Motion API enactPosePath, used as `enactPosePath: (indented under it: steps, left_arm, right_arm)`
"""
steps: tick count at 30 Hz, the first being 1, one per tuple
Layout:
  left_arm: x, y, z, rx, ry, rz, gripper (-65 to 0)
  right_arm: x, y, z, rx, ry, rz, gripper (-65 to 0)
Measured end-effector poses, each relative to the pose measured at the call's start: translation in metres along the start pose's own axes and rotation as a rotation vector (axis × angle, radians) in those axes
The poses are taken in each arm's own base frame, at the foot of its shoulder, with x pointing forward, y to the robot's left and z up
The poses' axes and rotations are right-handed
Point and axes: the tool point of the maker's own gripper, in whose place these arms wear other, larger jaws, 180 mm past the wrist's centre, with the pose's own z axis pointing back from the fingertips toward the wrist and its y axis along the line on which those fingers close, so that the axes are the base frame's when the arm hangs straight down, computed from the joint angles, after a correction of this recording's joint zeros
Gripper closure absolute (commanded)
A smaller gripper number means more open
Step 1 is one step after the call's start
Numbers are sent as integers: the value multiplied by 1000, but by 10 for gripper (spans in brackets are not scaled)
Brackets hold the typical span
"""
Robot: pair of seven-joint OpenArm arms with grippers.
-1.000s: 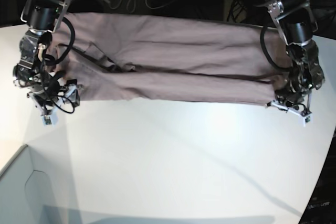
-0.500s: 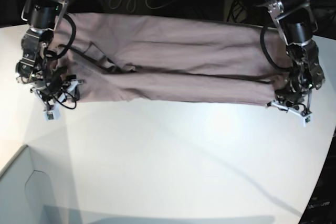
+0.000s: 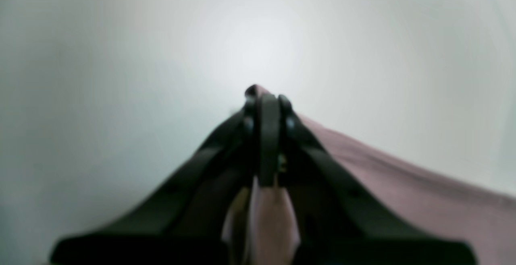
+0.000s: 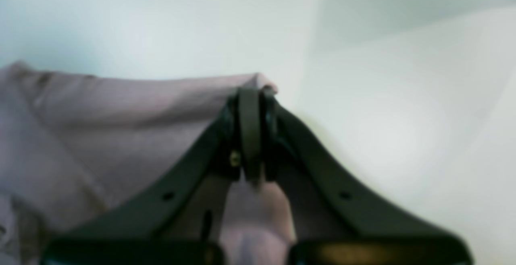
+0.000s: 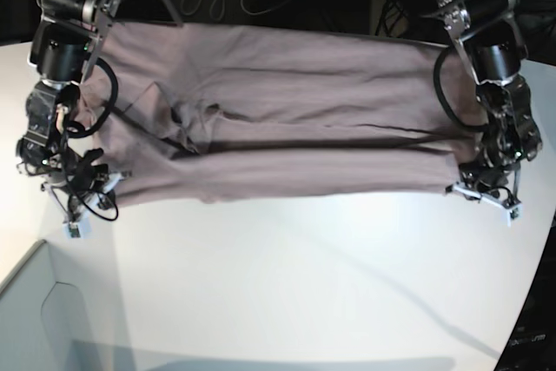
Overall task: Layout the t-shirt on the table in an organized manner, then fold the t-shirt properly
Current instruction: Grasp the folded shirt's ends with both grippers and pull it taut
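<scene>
Left gripper (image 3: 264, 108) and right gripper (image 4: 252, 96): jaws clamped on t-shirt (image 5: 287, 110) corners, cloth between them.

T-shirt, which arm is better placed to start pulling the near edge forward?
Neither alone: the left claw and right claw are each shut on a near corner of the t-shirt, so both together seems best.

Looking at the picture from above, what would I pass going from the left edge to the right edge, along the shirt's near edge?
right gripper with jaws shut on the t-shirt's corner → t-shirt → left gripper shut on the other corner, all over the table.
</scene>
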Motion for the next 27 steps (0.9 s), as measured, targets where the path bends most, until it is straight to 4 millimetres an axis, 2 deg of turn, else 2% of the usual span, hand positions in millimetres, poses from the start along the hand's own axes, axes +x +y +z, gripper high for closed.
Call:
enactPosePath:
  steps: [3,5,12,15,17,21,23,27]
  left_arm:
    - [13,-3,2,-7,-33,-5,0]
    - [14,-4,2,-9,-34,-7,0]
    - [21,-8,1,-17,-49,-6,0]
    - [20,-8,1,-16,-46,-7,0]
    - [20,-8,1,-18,-48,-6,0]
    - [20,-9,1,-19,-47,-6,0]
    - [20,-9,1,-19,-47,-6,0]
    - [21,-8,1,-17,-48,-8,0]
  right_arm:
    - [11,1,-1,2,-19,0,0]
    - [16,2,-2,4,-24,0,0]
    - [62,10,-5,18,-112,-2,0]
    - [68,8,-4,15,-118,1,0]
    - [73,7,-2,9,-135,7,0]
    - [101,15,11,5,-287,21,0]
    - [96,17,14,4,-303,25,0]
    - [58,18,12,2,-240,20,0]
